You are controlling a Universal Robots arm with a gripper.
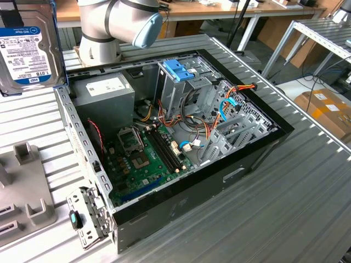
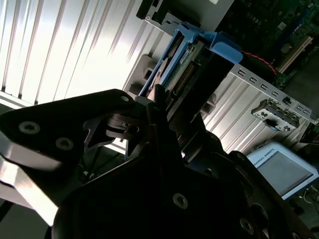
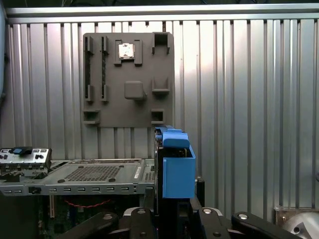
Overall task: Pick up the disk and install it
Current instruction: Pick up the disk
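The gripper point(image 3: 174, 204) is shut tight on the disk point(image 3: 177, 167), so the disk sits in its jaws, lifted off the table. The disk stands on its thin edge, and its long side points straight out from the jaws. In the exterior view it hangs at the exterior view's left, well apart from the metal cage point(image 1: 176, 87) inside the open computer case point(image 1: 219, 175).
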